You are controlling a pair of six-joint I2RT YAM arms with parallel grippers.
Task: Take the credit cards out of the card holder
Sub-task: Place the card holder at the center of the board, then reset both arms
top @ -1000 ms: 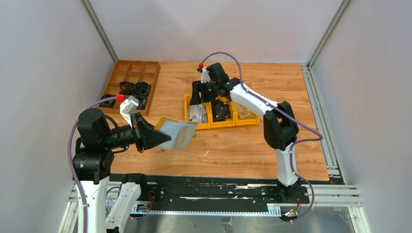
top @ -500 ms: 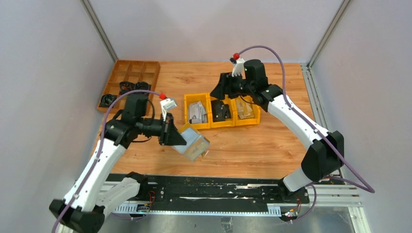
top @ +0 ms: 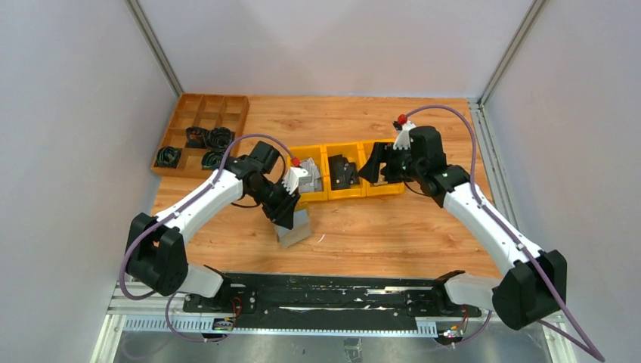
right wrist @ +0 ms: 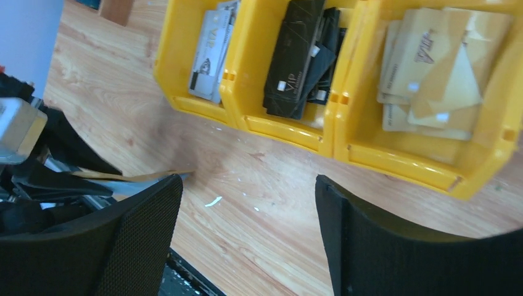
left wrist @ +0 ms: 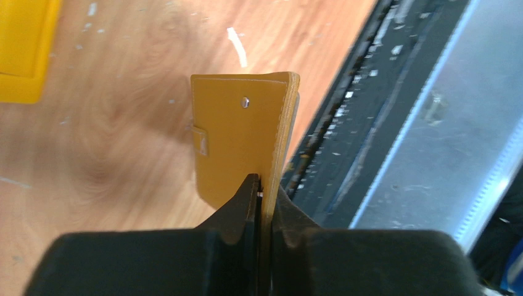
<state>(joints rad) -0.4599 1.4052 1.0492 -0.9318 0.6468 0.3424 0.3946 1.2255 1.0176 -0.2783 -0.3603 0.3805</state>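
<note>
My left end effector (left wrist: 260, 185) pinched a thin edge of the card holder (left wrist: 237, 135), ahead of its tips over the desk (left wrist: 123, 123), so a tug from my spread, empty right end effector (right wrist: 247, 182) might have twisted it loose.

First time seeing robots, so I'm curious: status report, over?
Left gripper shut on card holder. Right gripper open, empty, beside yellow bins. Nothing between them.
</note>
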